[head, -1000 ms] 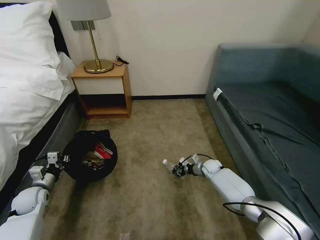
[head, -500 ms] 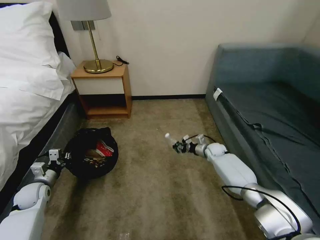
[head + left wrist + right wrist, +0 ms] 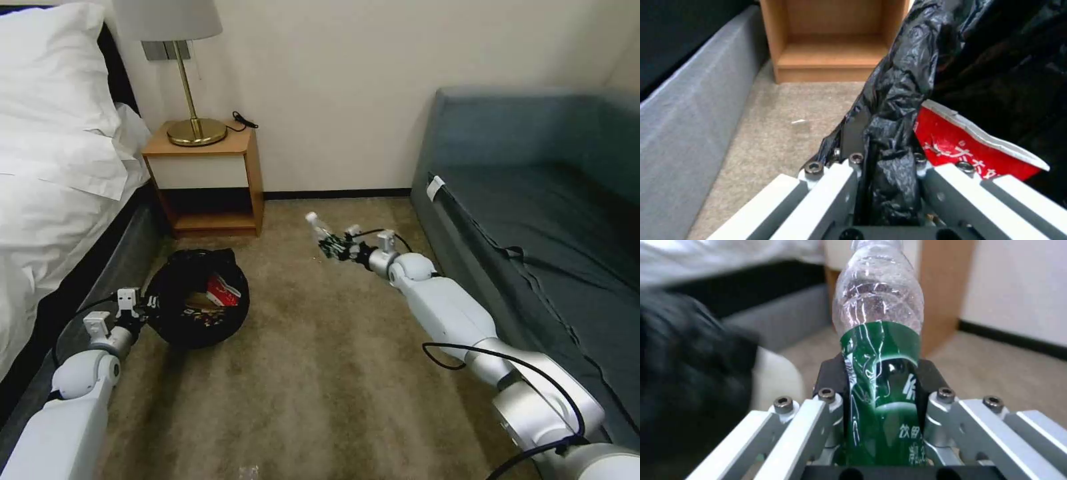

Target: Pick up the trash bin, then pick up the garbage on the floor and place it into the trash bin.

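The trash bin (image 3: 197, 307), wrapped in a crinkled black bag, hangs tilted just above the carpet at the left. My left gripper (image 3: 148, 309) is shut on its bag-covered rim (image 3: 889, 160). Inside lie a red snack packet (image 3: 223, 290) (image 3: 969, 150) and brown paper. My right gripper (image 3: 337, 245) is raised in mid-air, right of the bin and higher, shut on a clear bottle (image 3: 321, 230) with a green label (image 3: 880, 396). The bottle's white cap points toward the nightstand.
A wooden nightstand (image 3: 207, 180) with a brass lamp (image 3: 193, 127) stands at the back wall. The bed (image 3: 60, 200) runs along the left and a dark teal sofa (image 3: 533, 220) along the right. Beige carpet (image 3: 320, 387) lies open between them.
My right gripper has lifted the bottle off the carpet and carried it up and leftward, toward the bin. My left gripper has shifted the bin slightly right and forward.
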Controlling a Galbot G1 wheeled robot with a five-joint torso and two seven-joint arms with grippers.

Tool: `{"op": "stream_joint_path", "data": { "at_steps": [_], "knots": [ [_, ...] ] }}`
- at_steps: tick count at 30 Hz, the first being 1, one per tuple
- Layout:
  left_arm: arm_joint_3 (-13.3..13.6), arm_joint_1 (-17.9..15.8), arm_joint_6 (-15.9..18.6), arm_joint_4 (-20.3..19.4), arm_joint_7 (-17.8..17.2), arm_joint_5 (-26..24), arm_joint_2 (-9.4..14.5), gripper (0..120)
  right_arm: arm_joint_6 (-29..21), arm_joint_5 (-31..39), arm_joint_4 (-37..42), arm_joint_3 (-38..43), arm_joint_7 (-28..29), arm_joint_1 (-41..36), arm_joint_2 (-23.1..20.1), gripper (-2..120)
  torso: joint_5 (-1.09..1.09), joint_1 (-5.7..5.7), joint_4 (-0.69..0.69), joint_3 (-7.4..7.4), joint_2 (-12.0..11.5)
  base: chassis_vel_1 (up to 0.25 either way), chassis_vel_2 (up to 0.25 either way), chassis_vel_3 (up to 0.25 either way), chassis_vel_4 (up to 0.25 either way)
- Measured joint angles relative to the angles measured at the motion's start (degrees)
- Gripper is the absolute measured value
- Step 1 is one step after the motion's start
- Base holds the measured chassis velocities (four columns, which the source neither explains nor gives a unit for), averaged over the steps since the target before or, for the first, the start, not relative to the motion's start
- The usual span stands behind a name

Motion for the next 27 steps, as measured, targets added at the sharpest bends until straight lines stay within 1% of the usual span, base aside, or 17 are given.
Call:
{"op": "stream_joint_path", "data": {
  "at_steps": [2, 3, 5, 6, 7, 8, 10, 11, 13, 16, 18, 20, 23, 26, 27],
  "knots": [
    [1.1, -0.8, 0.0, 0.8, -0.1, -0.1, 0.1, 2, -1.0, 4.9, 5.9, -3.9, 2.0, 0.5, -0.4, 22, 0.0, 0.0, 0.01, 0.0, 0.0, 0.0, 0.0, 0.0, 0.0],
    [1.1, -0.8, 0.0, 0.8, -0.1, -0.1, 0.1, 2, -1.0, 4.9, 5.9, -3.9, 2.0, 0.5, -0.4, 22, 0.0, 0.0, 0.01, 0.0, 0.0, 0.0, 0.0, 0.0, 0.0],
    [1.7, -1.4, 0.0, 1.3, -0.1, -0.1, 0.1, 2, -1.6, 8.1, 10.0, -7.2, 3.5, 1.0, -0.5, 22, -0.01, 0.0, 0.0, 0.0, 0.0, 0.0, 0.0, 0.0, 0.0],
    [1.7, -1.4, 0.0, 1.3, -0.1, -0.1, 0.1, 2, -1.6, 8.1, 10.0, -7.2, 3.5, 1.0, -0.5, 22, -0.01, 0.0, 0.0, 0.0, 0.0, 0.0, 0.0, 0.0, 0.0],
    [1.8, -1.6, 0.0, 1.4, -0.1, -0.1, 0.1, 2, -2.0, 9.6, 12.5, -9.2, 4.5, 1.2, -0.3, 22, 0.0, 0.0, -0.01, 0.0, 0.0, 0.0, 0.0, 0.0, 0.0],
    [1.8, -1.6, 0.0, 1.4, -0.1, -0.1, 0.1, 2, -2.0, 9.6, 12.5, -9.2, 4.5, 1.2, -0.3, 22, 0.0, 0.0, -0.01, 0.0, 0.0, 0.0, 0.0, 0.0, 0.0],
    [1.8, -1.6, 0.1, 1.3, -0.1, -0.1, 0.0, 2, -2.7, 12.0, 16.4, -12.2, 6.2, 1.3, 0.3, 22, 0.0, 0.0, 0.0, 0.0, 0.0, 0.0, 0.0, 0.0, 0.0],
    [1.8, -1.6, 0.1, 1.3, -0.1, -0.1, 0.0, 2, -2.7, 12.0, 16.4, -12.2, 6.2, 1.3, 0.3, 22, 0.0, 0.0, 0.0, 0.0, 0.0, 0.0, 0.0, 0.0, 0.0],
    [1.5, -1.3, 0.2, 1.0, -0.1, -0.2, 0.1, 2, -3.0, 13.2, 19.2, -15.1, 7.1, 1.3, 0.9, 22, -0.01, 0.0, 0.01, 0.0, 0.0, 0.0, 0.0, 0.0, 0.0],
    [1.2, -1.1, 0.2, 0.8, -0.1, -0.2, 0.2, 2, -3.0, 13.6, 20.0, -16.4, 7.4, 1.3, 1.2, 22, -0.01, 0.0, 0.01, 0.0, 0.0, 0.0, 0.0, 0.0, 0.0],
    [0.6, -0.7, 0.3, 0.1, -0.2, -0.3, 0.2, 2, -3.0, 14.7, 21.5, -19.4, 8.5, 0.9, 2.0, 22, 0.0, 0.0, 0.02, 0.0, 0.0, 0.0, 0.0, 0.0, 0.0],
    [0.5, -0.6, 0.4, -0.1, -0.2, -0.3, 0.2, 2, -2.8, 14.7, 21.7, -20.2, 8.9, 0.5, 2.4, 22, 0.0, 0.0, 0.01, 0.0, 0.0, 0.0, 0.0, 0.0, 0.0],
    [0.1, -0.4, 0.4, -0.5, -0.3, -0.2, 0.2, 2, -1.4, 14.4, 21.6, -21.6, 10.5, -1.1, 3.1, 22, 0.0, 0.0, 0.0, 0.0, 0.0, 0.0, 0.0, 0.0, 0.0],
    [-0.8, 0.2, 0.7, -1.3, -0.3, -0.1, 0.0, 2, 2.1, 11.5, 19.1, -23.6, 11.4, -3.5, 4.0, 22, 0.0, 0.0, 0.0, 0.0, 0.0, 0.0, 0.0, 0.0, 0.0],
    [-0.8, 0.2, 0.7, -1.3, -0.3, -0.1, 0.0, 2, 2.1, 11.5, 19.1, -23.6, 11.4, -3.5, 4.0, 22, 0.0, 0.0, 0.0, 0.0, 0.0, 0.0, 0.0, 0.0, 0.0]
  ]
}}
